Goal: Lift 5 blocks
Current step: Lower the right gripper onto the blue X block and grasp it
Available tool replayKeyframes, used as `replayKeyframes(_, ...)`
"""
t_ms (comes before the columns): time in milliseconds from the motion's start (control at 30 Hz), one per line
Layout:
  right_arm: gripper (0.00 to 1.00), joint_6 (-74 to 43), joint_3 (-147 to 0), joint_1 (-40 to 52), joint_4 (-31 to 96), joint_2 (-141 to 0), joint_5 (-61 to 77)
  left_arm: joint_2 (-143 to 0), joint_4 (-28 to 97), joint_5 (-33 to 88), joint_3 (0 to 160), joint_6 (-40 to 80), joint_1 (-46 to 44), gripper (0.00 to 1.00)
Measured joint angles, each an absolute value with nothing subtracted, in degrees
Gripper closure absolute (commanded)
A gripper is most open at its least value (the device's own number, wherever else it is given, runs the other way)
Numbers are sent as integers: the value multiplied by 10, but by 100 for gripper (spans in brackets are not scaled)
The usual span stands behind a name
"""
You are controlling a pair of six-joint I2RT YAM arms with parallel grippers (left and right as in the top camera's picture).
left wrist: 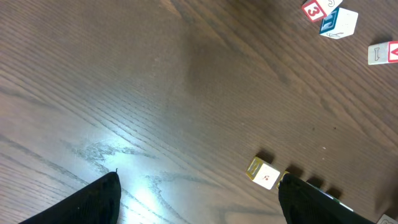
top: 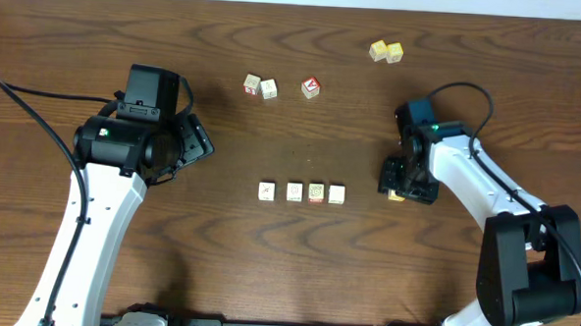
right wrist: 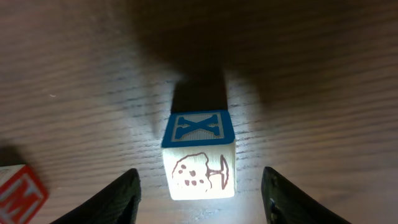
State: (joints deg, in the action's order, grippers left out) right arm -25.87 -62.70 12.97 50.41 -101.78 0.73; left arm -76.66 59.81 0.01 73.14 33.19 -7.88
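Four cream blocks stand in a row mid-table, from one (top: 267, 190) on the left to one (top: 336, 194) on the right. A fifth block (right wrist: 199, 155), cream with a red print and a blue X face, rests on the wood between the fingers of my right gripper (right wrist: 200, 179). The jaws are open, with a gap on each side of it. From overhead that gripper (top: 400, 184) hangs right of the row and mostly covers this block (top: 395, 196). My left gripper (top: 195, 139) is open and empty, left of the row. Its wrist view shows the row's end block (left wrist: 264, 174) by the right finger (left wrist: 317, 199).
At the back stand two printed cubes (top: 259, 86), a red-faced cube (top: 311, 86) and two yellow cubes (top: 386, 51). A cube with a red letter face (right wrist: 18, 196) sits at the lower left of the right wrist view. A black cable (top: 37, 122) trails from the left arm.
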Motion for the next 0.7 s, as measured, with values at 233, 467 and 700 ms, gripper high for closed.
replayKeyframes(233, 55, -243, -583, 130, 465, -1018, 11, -767, 598, 0, 731, 332, -79, 19)
replayKeyframes(467, 61, -199, -580, 130, 447, -1018, 15, -767, 598, 0, 731, 332, -79, 19)
replayKeyframes(700, 60, -163, -580, 130, 430, -1018, 15, -767, 598, 0, 731, 332, -79, 19)
